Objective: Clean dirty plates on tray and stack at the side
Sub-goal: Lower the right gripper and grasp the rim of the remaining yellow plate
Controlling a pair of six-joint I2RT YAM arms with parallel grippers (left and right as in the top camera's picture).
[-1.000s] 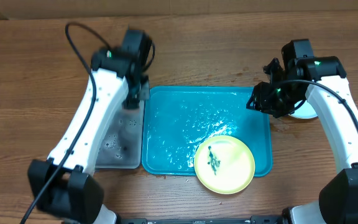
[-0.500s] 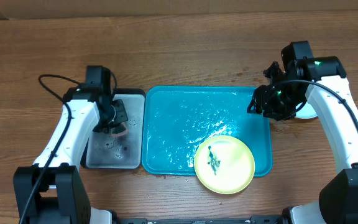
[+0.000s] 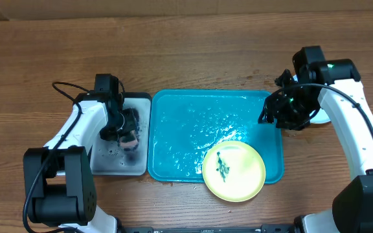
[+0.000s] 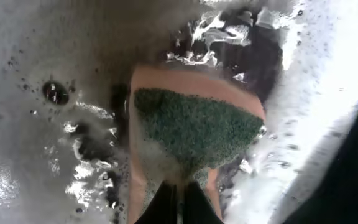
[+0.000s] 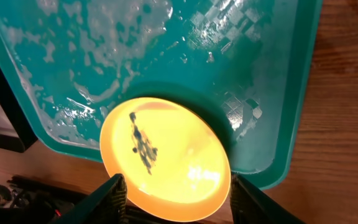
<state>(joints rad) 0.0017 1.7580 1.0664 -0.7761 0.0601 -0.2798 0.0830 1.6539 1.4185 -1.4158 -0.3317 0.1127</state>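
I am looking down at a wooden table (image 3: pixel 186 52) with two arms working over it. A turquoise tray (image 3: pixel 193 110) is lying at the centre, its floor glistening with water and suds. A smaller grey tray (image 3: pixel 109 162) of soapy water is sitting just beside its left edge.

A yellow-green plate (image 3: pixel 234 171) is resting on the turquoise tray's near right corner, overlapping the near rim, and it is carrying a dark green smear (image 3: pixel 222 166) left of its middle.

The right gripper (image 3: pixel 283 113) is hanging over the tray's right edge. In its wrist view the fingers (image 5: pixel 114 196) are standing apart, grasping nothing, with the plate showing below them.

The left gripper (image 3: pixel 125 126) is reaching down into the grey tray. Its tips are pinched together on a sponge (image 4: pixel 194 127), green scouring side up, in the suds.

A pale round edge (image 3: pixel 319 118) is showing behind the right arm, on the table just right of the tray. It looks like a white plate or bowl.
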